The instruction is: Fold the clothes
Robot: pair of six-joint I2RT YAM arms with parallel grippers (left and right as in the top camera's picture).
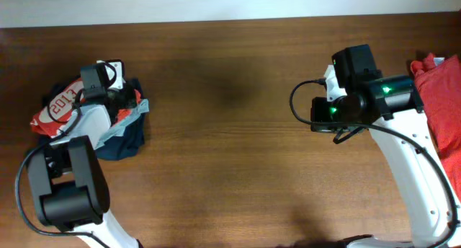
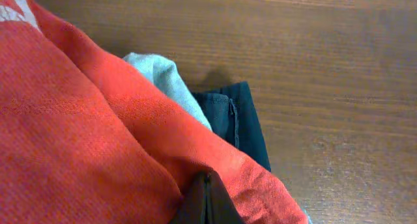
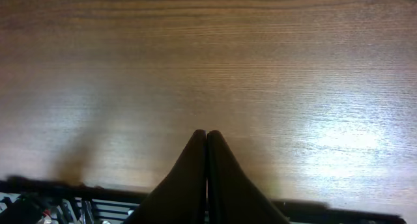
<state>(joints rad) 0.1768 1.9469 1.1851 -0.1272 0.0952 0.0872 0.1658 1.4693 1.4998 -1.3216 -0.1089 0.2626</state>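
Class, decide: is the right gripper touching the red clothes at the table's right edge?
Apart. The right wrist view shows the right gripper over bare table, no red clothes near.

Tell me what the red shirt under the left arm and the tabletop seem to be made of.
Red shirt: looks like a soft matte knit, likely cotton; fine ribbed texture and loose folds show up close. Tabletop: wood or wood-look laminate, cannot tell which; brown grain lines, smooth with a slight sheen where light glares.
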